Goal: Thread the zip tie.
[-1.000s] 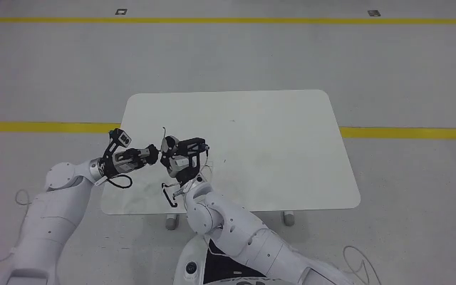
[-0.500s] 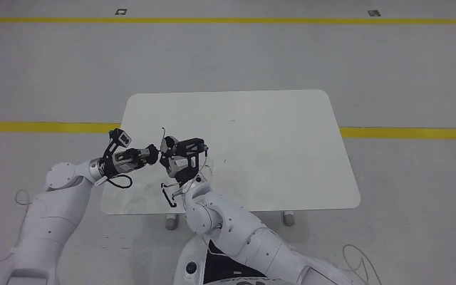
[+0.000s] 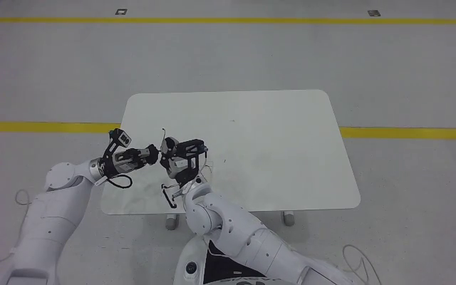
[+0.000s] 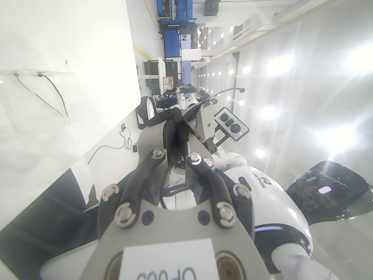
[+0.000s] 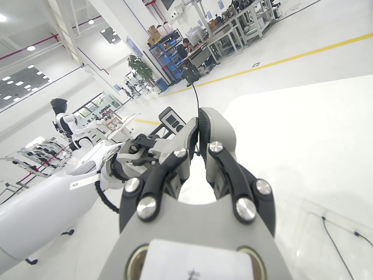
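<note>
Table (image 3: 285, 142) near-left corner (broad top beyond): right tool (image 5: 199, 126) pinches zip tie (image 5: 195, 97); left tool (image 4: 174, 126) pressed together beside.

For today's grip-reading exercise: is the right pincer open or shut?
Shut on the zip tie: the right pincer is closed tight on the thin black strip, with no gap, and the strip sticks out beyond it.
</note>
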`<state>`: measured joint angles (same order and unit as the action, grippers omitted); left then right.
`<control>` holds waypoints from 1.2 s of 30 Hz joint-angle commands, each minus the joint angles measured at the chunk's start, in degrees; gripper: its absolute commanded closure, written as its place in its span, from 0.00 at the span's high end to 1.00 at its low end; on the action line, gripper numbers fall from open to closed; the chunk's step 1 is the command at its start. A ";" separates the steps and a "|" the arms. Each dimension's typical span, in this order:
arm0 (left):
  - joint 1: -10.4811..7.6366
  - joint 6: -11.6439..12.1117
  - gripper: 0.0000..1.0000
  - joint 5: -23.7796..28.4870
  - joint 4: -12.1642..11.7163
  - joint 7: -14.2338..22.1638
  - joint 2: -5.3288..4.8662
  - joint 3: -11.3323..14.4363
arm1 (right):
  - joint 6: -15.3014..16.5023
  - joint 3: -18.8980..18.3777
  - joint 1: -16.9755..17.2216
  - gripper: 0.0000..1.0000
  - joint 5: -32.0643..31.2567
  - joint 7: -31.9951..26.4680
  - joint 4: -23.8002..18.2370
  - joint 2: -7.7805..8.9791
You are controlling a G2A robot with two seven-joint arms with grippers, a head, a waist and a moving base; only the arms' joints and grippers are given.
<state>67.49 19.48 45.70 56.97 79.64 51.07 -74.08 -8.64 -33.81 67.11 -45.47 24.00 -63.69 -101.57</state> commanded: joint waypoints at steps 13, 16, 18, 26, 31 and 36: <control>0.00 0.00 0.00 0.00 0.00 0.00 0.00 0.00 | -0.07 -0.45 0.73 0.00 -1.43 -0.37 -0.97 0.32; 0.00 0.00 0.00 0.00 0.00 0.00 0.00 0.00 | -0.02 -0.49 0.84 0.00 -1.68 -0.61 -1.03 0.37; 0.00 0.00 0.00 0.00 0.00 0.00 0.00 0.00 | 0.09 -0.47 0.91 0.00 -1.71 -0.84 -1.09 0.40; 0.00 0.00 0.00 0.00 0.00 0.00 0.00 0.00 | 0.26 -0.28 0.89 0.00 -1.92 -1.89 -1.05 0.43; 0.00 0.00 0.00 0.00 0.00 0.00 0.00 0.00 | 0.28 -0.23 0.88 0.00 -1.86 -2.42 -0.82 0.42; 0.00 0.00 0.00 0.00 0.00 0.00 0.00 0.00 | -0.12 -0.31 0.92 0.00 -1.98 -2.53 -0.66 0.44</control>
<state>67.49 19.48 45.70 56.97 79.64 51.07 -74.08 -8.70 -34.09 68.01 -47.39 21.46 -64.35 -101.14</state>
